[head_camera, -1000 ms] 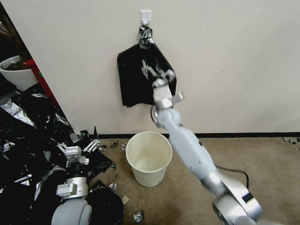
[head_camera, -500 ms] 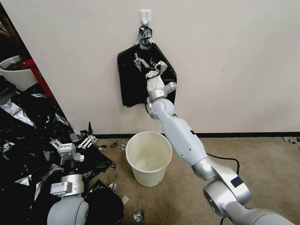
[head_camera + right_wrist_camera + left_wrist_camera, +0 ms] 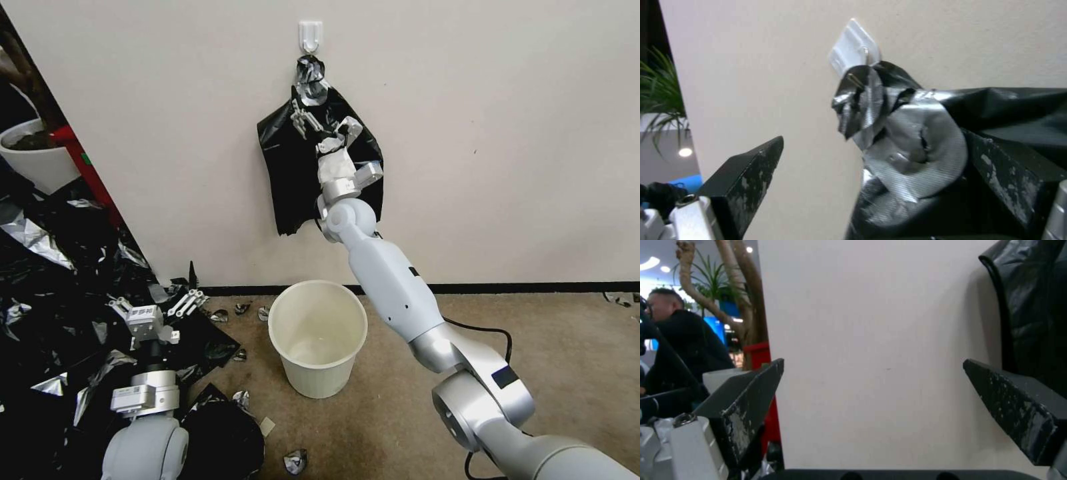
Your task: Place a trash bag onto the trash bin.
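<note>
The trash bag, a flat black sheaf (image 3: 297, 177) with a silvery-grey neck (image 3: 902, 146), hangs from a white wall hook (image 3: 311, 35). My right gripper (image 3: 308, 122) is raised against the sheaf's upper part, just under the neck. It stands open, and in the right wrist view the neck lies between its fingers (image 3: 746, 180). The cream-white trash bin (image 3: 320, 380) stands upright on the carpet below the sheaf, with nothing in it. My left gripper (image 3: 157, 305) is open, low at the left over the plastic heap, facing the wall (image 3: 882, 400).
A heap of black and silver film (image 3: 53, 280) covers the floor at the left. A white plant pot (image 3: 33, 160) stands behind it. Small foil scraps (image 3: 295, 460) lie around the bin. A black cable (image 3: 483, 330) runs behind my right arm. The carpet at the right is bare.
My right gripper has climbed up the sheaf toward its silvery neck, and the sheaf has swung slightly to the right. The left gripper shifted a little to the left.
</note>
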### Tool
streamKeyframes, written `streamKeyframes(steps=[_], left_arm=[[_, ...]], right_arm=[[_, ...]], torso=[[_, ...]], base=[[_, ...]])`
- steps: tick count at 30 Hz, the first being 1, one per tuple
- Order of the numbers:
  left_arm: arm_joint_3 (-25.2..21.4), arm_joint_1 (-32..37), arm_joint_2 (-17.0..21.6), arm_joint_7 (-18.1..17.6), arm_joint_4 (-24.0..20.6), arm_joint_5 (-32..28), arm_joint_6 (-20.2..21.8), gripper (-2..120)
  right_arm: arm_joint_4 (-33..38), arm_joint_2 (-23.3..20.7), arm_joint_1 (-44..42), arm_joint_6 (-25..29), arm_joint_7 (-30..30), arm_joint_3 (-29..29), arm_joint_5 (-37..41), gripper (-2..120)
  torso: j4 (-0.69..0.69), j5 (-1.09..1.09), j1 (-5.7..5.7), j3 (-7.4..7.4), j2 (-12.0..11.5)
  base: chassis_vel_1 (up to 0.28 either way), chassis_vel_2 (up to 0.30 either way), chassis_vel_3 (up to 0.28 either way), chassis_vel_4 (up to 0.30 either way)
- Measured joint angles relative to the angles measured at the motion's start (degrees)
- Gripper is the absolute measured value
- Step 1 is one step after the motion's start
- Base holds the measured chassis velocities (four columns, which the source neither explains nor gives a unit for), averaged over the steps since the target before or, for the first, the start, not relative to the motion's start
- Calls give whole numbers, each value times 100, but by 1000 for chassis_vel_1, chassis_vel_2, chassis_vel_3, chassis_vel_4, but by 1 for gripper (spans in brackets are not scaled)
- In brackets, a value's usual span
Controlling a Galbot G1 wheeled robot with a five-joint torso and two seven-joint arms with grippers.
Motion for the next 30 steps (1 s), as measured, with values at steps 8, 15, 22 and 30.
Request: streamKeyframes(steps=[8,15,22,30], left_arm=[[35,0,-34,-38,55,114,-40,100],[71,-15,-78,-54,79,185,-48,100],[84,7,-113,-88,83,249,-73,100],[60,41,-127,-168,134,319,-119,100]], right_arm=[[-97,-6,55,-2,-93,15,130,93],[-106,-9,63,-4,-262,29,208,72],[-132,-12,78,1,-371,41,232,46],[-176,-14,60,11,-665,76,229,16]], torso=[[0,0,0,0,0],[0,0,0,0,0],[0,0,0,0,0],[0,0,-1,0,0]], base=[[0,0,0,0],[0,0,0,0],[0,0,0,0],[0,0,0,0]])
